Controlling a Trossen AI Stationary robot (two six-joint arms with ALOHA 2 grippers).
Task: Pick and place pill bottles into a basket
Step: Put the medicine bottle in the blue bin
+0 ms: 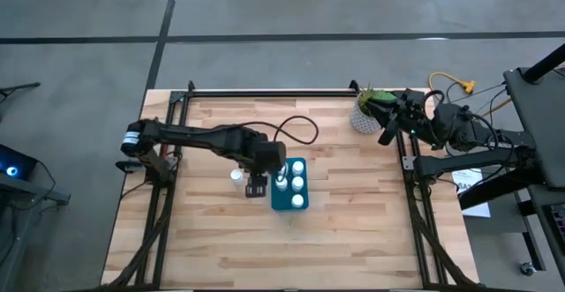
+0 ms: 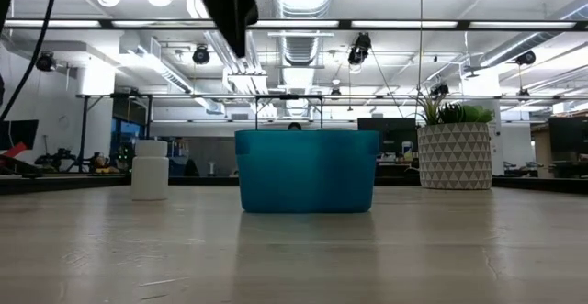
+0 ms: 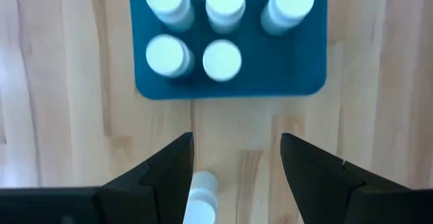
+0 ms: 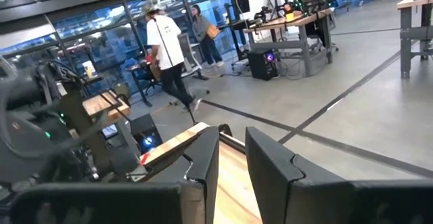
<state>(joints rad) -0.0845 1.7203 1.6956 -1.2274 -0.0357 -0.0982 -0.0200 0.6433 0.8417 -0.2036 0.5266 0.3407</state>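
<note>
The basket is a teal tray (image 1: 281, 202) at the table's middle; in the left wrist view (image 3: 284, 68) several white pill bottles (image 3: 222, 60) stand upright in it. One more pill bottle (image 1: 236, 175) stands upright on the wood just left of the tray (image 2: 150, 169). My left gripper (image 3: 237, 143) hangs open well above the table, pointing steeply down, over the strip between this bottle (image 3: 201, 193) and the tray. It touches neither. My right gripper (image 4: 232, 156) waits level at the far right, its fingers a narrow gap apart with nothing between them.
A white patterned pot with a green plant (image 1: 364, 116) stands at the table's far right, close to my right gripper (image 1: 385, 133). Black frame rails (image 1: 415, 195) run along the left and right sides. People walk in the room beyond the table.
</note>
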